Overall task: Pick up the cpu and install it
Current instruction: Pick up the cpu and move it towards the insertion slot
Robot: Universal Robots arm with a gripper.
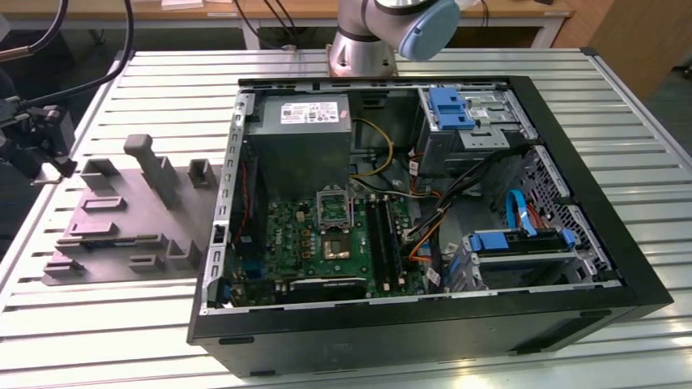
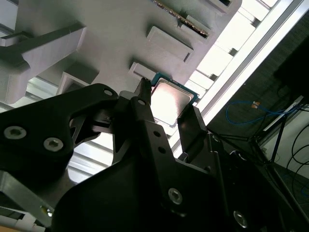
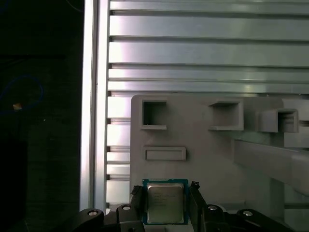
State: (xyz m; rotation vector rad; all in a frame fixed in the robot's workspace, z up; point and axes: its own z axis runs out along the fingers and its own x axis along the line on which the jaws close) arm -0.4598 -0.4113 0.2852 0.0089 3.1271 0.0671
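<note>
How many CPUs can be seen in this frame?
1. The cpu is at the hand, at the edge of the grey fixture near the table rim. Another could be hidden inside the computer case.

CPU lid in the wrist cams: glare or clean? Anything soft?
Second wrist view: the small flat square cpu with pale metal top is largely washed out by glare; the grey plastic fixture behind it is soft. First wrist view: its top is evenly lit, no hot spot; the slatted aluminium table carries bright bands.
</note>
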